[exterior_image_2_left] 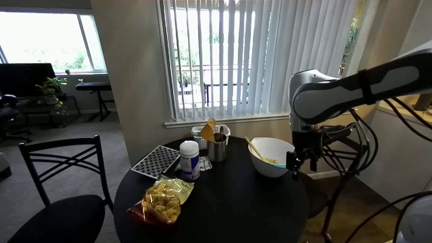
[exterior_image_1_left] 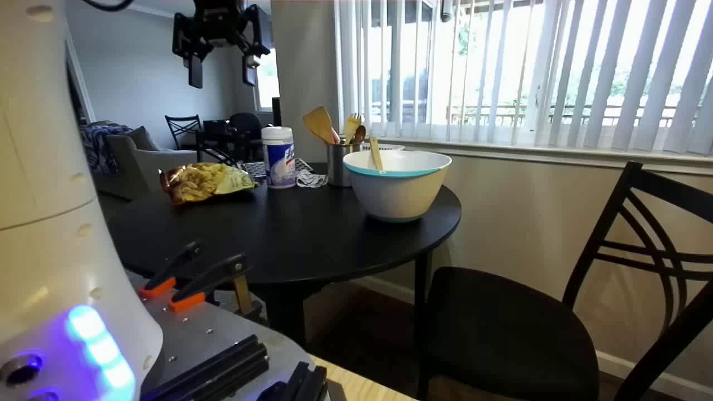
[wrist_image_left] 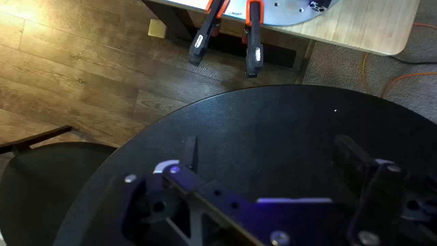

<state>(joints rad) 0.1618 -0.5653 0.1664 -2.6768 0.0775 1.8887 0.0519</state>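
Note:
My gripper is open and empty, high above the round black table. In the wrist view its spread fingers have only dark tabletop between them. In an exterior view the gripper appears near the white bowl, but does not visibly touch it. The bowl has a teal rim, small yellowish pieces inside and a wooden utensil leaning in it. A clear-and-red bag of yellow snacks lies on the table. A white-and-purple wipes canister and a metal utensil holder stand upright.
A white basket stands behind the utensil holder. A patterned flat panel and a crumpled cloth lie by the canister. Black chairs flank the table. Orange-tipped clamps project from the robot's base.

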